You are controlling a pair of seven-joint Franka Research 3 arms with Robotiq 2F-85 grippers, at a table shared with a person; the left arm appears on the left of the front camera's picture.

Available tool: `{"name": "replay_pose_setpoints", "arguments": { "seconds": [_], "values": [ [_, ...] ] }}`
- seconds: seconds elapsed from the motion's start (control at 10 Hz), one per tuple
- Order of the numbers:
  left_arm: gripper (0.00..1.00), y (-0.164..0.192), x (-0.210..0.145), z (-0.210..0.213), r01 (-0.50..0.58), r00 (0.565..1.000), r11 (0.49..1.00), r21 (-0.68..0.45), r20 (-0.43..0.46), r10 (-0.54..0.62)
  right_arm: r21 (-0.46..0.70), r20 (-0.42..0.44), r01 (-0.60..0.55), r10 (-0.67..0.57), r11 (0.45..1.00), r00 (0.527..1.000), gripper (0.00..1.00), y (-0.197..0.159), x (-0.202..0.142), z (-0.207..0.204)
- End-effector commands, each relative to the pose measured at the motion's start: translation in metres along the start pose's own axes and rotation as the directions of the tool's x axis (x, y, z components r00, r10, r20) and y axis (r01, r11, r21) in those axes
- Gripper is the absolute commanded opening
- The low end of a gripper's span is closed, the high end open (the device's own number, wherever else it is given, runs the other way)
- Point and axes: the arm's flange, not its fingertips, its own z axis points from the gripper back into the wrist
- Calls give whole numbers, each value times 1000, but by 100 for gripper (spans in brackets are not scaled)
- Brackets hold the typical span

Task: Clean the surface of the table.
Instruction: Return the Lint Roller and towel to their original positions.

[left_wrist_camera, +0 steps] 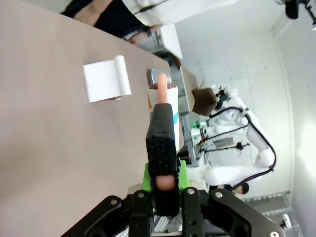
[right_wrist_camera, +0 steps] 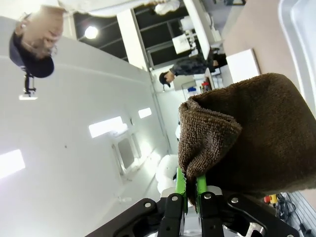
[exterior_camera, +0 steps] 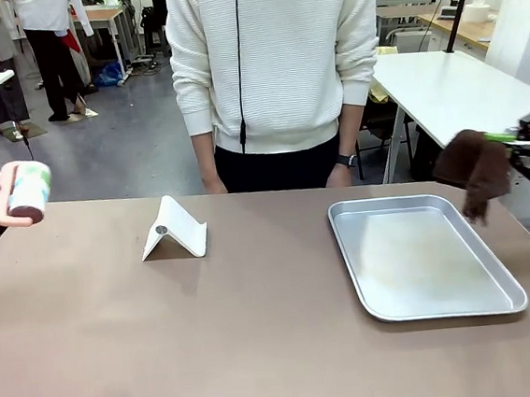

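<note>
The table spans the foreground, with a silver metal tray toward its right end and a white folded stand left of the tray. The left gripper is clamped on the handle of a lint roller, held above the table's far-left corner. The right gripper is clamped on a brown cloth, which hangs above the table's right edge, just beyond the tray's far-right corner. Neither tool touches the surface. Judged step: both tools are in hand and wiping has not begun. The next move calls for lowering one tool onto the bare tabletop and stroking across it, clear of tray and stand.
</note>
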Motion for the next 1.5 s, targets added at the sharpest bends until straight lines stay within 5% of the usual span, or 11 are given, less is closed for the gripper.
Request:
{"name": "replay_pose_setpoints", "arguments": {
  "seconds": [0.0,0.1,0.3,0.6,0.9,1.4],
  "values": [
    [22,-48,12,-35,9,997,998,60,-74,-4,-5,-16,-80,80,997,997,9,9,-9,-58],
    [22,-72,19,-58,-5,999,995,104,-36,9,-29,-4,-96,96,995,995,9,9,-13,-90],
    [22,-114,24,-118,85,991,970,228,-121,-59,-82,19,-205,207,975,978,9,-1,-23,-153],
    [22,-161,33,-202,172,980,902,396,-162,-116,-210,10,-198,204,958,979,9,-32,-37,-226],
    [22,-151,52,-271,174,980,834,523,-174,-96,-336,-31,-226,229,914,973,9,-75,-37,-270],
    [22,-134,63,-314,74,994,823,563,-109,-15,-368,-10,-164,173,915,985,9,-105,-18,-280]
  ]
}}
